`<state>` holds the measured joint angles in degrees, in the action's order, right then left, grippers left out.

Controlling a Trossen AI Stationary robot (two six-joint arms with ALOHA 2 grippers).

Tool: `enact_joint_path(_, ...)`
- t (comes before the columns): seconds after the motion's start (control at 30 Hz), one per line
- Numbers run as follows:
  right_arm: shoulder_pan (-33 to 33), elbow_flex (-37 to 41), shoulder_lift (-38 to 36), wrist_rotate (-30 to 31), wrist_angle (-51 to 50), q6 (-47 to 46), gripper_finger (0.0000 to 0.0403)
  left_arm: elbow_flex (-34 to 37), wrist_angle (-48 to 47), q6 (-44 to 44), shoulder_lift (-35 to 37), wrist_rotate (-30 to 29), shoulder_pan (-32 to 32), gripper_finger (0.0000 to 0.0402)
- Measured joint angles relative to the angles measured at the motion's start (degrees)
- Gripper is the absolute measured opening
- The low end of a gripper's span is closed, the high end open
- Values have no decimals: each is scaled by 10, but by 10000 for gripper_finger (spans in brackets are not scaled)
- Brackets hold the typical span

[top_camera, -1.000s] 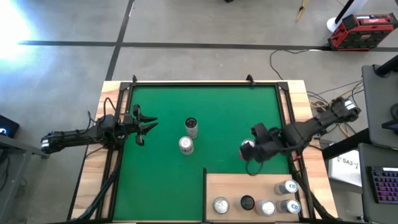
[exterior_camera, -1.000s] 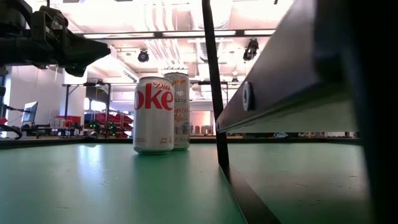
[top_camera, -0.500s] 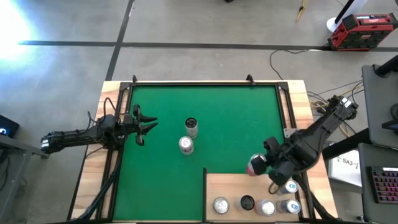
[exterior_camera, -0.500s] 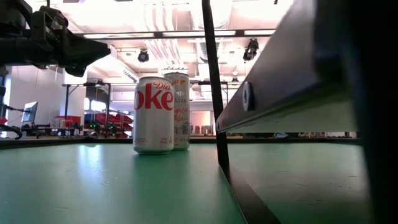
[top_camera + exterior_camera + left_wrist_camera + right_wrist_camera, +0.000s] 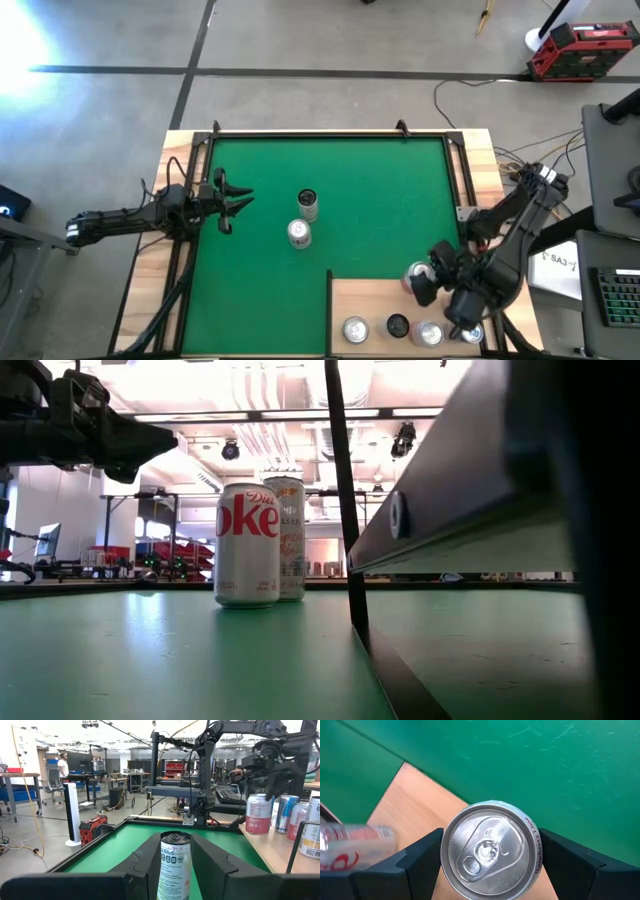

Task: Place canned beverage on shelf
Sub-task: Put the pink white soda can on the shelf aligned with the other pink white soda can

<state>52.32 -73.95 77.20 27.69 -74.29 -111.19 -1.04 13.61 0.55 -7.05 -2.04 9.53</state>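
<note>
The right gripper (image 5: 425, 284) has swung from out over the green mat (image 5: 370, 190) toward the 5 o'clock corner of the table, and now hangs at the upper edge of the plywood shelf (image 5: 370, 300), carrying a red-and-silver can (image 5: 417, 273) clamped upright between its fingers. A second ago that can was over bare mat; half a second ago it sat right at the shelf's border; now the right wrist view shows the can's lid (image 5: 490, 851) with pale wood beneath part of it and green beyond, so it straddles the shelf's edge. That reads as the carry being nearly done, with lowering and letting go not yet made. I cannot tell whether the can's base touches the wood. Already standing on the shelf, along its 6 o'clock side, are a silver-topped can (image 5: 355, 328), a dark-topped can (image 5: 398, 325) and another silver can (image 5: 428, 334), with more partly hidden under the right arm, so the free spot is the strip toward 12 o'clock. Nothing else has moved: the left gripper (image 5: 232, 203) waits nearly shut at the mat's 9 o'clock side, aimed at the Celsius can (image 5: 308, 204) and Diet Coke can (image 5: 298, 233) standing close together mid-mat.
</note>
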Motion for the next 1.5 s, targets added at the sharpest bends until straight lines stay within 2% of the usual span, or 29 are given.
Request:
enact_joint_path(0.27,30,-60,62,1,-40,-1,287,0,0,0,0,0,0,88)
enact_joint_path(0.6,67,-111,113,10,-78,-65,287,0,0,0,0,0,0,88)
enact_joint_path(1.5,74,-115,130,-12,-77,-168,287,0,0,0,0,0,0,88)
